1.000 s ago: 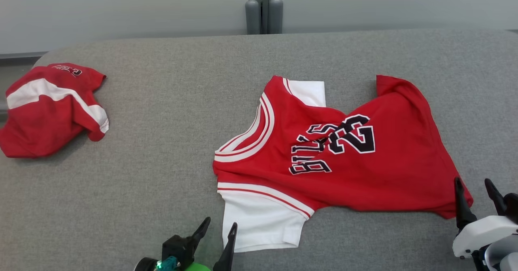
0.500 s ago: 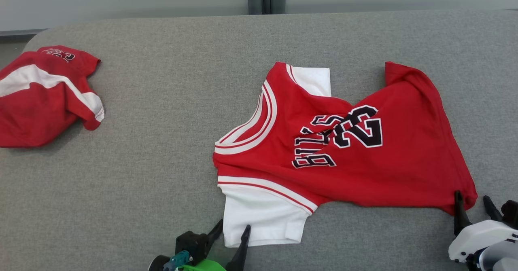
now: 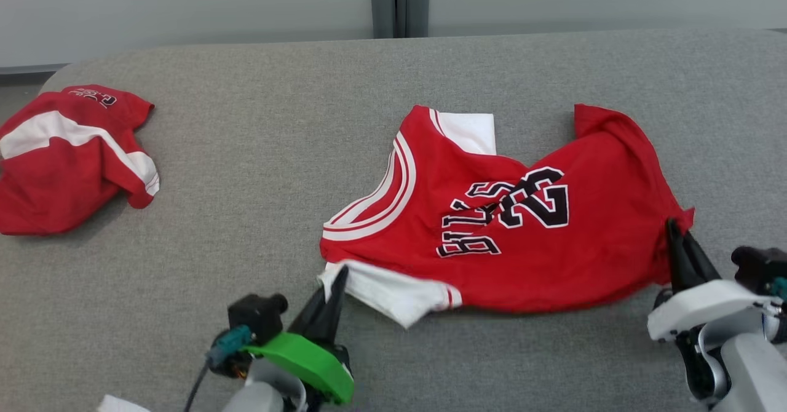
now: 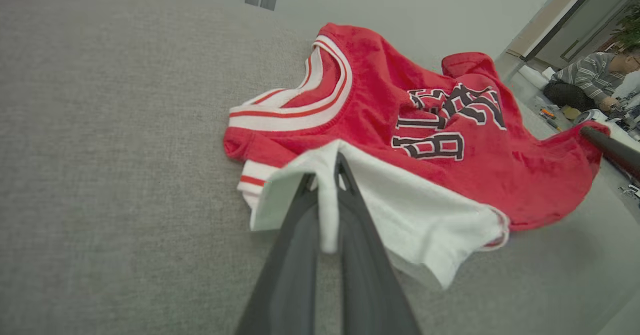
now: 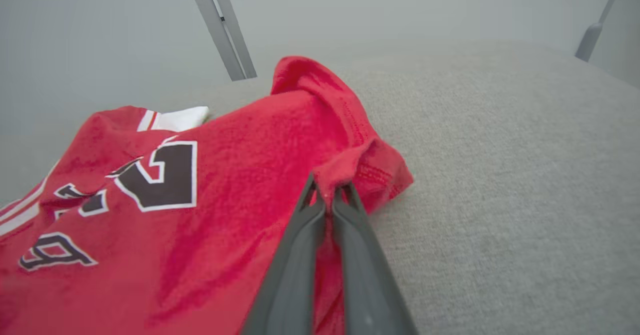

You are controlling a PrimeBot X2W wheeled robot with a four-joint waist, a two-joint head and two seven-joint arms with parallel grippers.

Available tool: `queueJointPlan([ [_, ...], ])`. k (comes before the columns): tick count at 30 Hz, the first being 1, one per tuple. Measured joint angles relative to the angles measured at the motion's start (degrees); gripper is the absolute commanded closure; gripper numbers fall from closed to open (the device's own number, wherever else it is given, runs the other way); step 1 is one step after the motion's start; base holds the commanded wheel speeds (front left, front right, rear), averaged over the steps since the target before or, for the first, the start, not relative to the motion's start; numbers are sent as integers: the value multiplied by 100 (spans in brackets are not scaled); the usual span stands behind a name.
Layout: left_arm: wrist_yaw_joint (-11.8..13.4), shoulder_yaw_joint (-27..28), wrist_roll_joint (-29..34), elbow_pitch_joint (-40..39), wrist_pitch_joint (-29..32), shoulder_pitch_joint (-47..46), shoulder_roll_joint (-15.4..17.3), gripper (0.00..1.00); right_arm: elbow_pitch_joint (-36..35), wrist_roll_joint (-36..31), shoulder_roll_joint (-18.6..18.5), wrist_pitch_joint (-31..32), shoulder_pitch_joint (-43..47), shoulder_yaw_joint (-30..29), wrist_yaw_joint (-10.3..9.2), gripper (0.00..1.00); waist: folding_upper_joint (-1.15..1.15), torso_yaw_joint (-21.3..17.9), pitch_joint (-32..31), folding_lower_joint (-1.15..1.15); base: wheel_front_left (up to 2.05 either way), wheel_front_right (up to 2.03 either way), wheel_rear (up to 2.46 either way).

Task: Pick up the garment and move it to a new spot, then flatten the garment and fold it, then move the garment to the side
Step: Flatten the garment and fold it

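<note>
- I see a red basketball jersey (image 3: 522, 240) with white sleeves, striped trim and black lettering lying on the grey fabric-covered desk (image 3: 246, 154). It is right of the middle and closer to the near edge than to the far one.
- Its neckline faces the left edge and its hem faces the right edge. The cloth is rumpled, with a fold running through the lettering.
- My left gripper (image 3: 337, 277) is clamped on the near white sleeve (image 3: 393, 292), close to the near edge.
- In the left wrist view its two dark fingers (image 4: 290, 265) are pressed together with a fold of white cloth pinched between them. The sleeve is pulled up into a peak at the tips.
- My right gripper (image 3: 671, 227) is clamped on the hem corner of the jersey, on the side toward the right edge.
- In the right wrist view that gripper's fingers (image 5: 295, 265) are closed with a ridge of red cloth caught between their tips. The hem bunches up around the grip.
- The far white sleeve (image 3: 470, 132) lies flat, showing from under the red body on the side toward the far edge.
- A crumpled red and white garment (image 3: 61, 166) sits near the far left corner, well apart from the jersey.
- Two grey posts (image 3: 399, 6) stand just beyond the far edge, about midway along it.
- In the left wrist view a person (image 4: 590, 77) in a striped top sits beyond the right edge of the desk.
</note>
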Motion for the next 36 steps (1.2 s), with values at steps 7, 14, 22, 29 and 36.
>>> queueJointPlan([
  [7,0,47,-185,-287,2,-1482,626,100,-407,215,-350,0,-1249,736,0,100,0,-67,127,0,0,0,0],
  [14,-3,-118,-898,162,583,-4016,1131,100,142,769,-628,215,-3561,1701,0,100,0,-137,557,0,0,0,0],
  [22,-9,303,-1408,1385,794,-7020,1202,100,1221,1648,-628,611,-6337,1925,1,100,0,-248,1319,1,0,0,0],
  [29,-9,248,-1152,2301,512,-8767,1137,100,1991,1894,-581,634,-8049,2253,1,100,0,-354,1885,1,0,0,0],
  [36,-9,73,-1210,2608,280,-9360,927,100,2382,2185,-649,512,-8677,2732,0,100,0,-439,2145,0,0,0,0],
])
